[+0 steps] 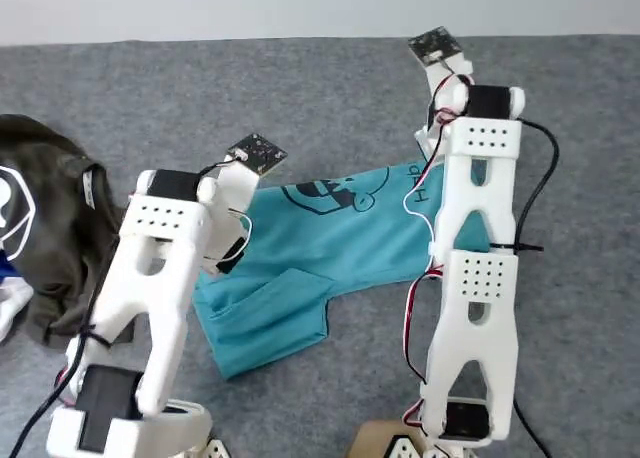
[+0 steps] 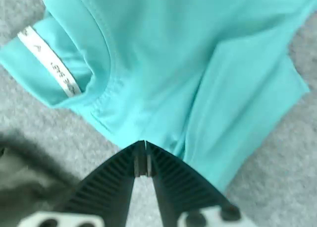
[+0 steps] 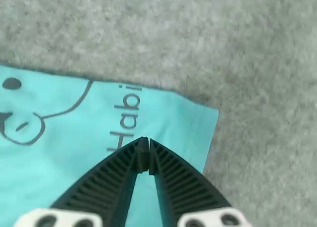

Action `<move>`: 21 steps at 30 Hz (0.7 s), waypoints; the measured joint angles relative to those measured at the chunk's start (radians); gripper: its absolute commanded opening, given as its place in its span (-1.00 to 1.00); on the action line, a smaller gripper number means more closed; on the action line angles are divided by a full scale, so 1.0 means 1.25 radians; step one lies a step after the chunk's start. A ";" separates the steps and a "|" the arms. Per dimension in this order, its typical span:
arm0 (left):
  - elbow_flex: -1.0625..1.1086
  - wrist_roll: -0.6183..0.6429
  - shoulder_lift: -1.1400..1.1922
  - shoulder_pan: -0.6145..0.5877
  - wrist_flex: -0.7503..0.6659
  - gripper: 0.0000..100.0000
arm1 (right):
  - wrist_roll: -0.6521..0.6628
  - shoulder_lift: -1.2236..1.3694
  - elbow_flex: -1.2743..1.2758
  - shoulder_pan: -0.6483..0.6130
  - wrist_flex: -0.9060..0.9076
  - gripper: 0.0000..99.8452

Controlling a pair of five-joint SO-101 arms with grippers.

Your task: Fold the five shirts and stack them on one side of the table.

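Observation:
A teal shirt (image 1: 320, 248) with a dark drawing and lettering lies partly folded on the grey table cover (image 1: 300, 98), between the two arms. In the left wrist view my left gripper (image 2: 142, 155) is shut, its tips empty above the teal shirt (image 2: 163, 63) at its edge just beside the collar and white neck label (image 2: 49, 63). In the right wrist view my right gripper (image 3: 143, 150) is shut and empty above the teal shirt (image 3: 59, 138) by the lettering, close to its corner. From above, both arms hang over the shirt's two ends and hide their fingertips.
A heap of other shirts, a dark olive one (image 1: 50, 228) on top with white and blue cloth (image 1: 8, 278) beneath, sits at the left edge. A brown cardboard piece (image 1: 375, 440) shows between the arm bases. Bare grey cover lies behind and to the right.

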 measured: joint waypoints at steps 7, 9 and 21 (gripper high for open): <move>0.000 -0.005 -0.031 0.000 0.076 -0.99 | -0.005 -0.255 0.399 -0.002 0.001 -0.98; 0.000 -0.005 -0.044 -0.011 0.097 -0.99 | -0.005 -0.327 0.512 -0.002 0.001 -0.98; 0.000 -0.009 -0.356 -0.319 0.149 -0.99 | -0.005 -0.519 0.892 0.047 -0.075 -0.98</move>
